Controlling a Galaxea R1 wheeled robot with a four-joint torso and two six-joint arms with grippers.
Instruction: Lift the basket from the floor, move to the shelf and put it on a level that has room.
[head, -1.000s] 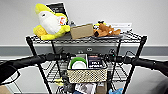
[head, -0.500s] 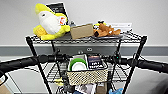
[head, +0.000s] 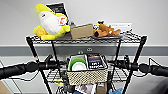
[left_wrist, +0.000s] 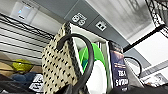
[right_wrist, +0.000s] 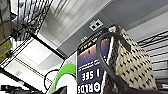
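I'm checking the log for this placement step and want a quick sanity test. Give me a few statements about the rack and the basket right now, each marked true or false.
1. The basket is at the shelf's second tier from the top. True.
2. The top tier carries a yellow plush toy. True.
3. The basket is empty. False: it holds a green-rimmed item and a dark book.
4. The cardboard box sits inside the basket. False: it stands on the top tier, between the plush toys.
5. Both arms reach toward the basket, one from each side. True.
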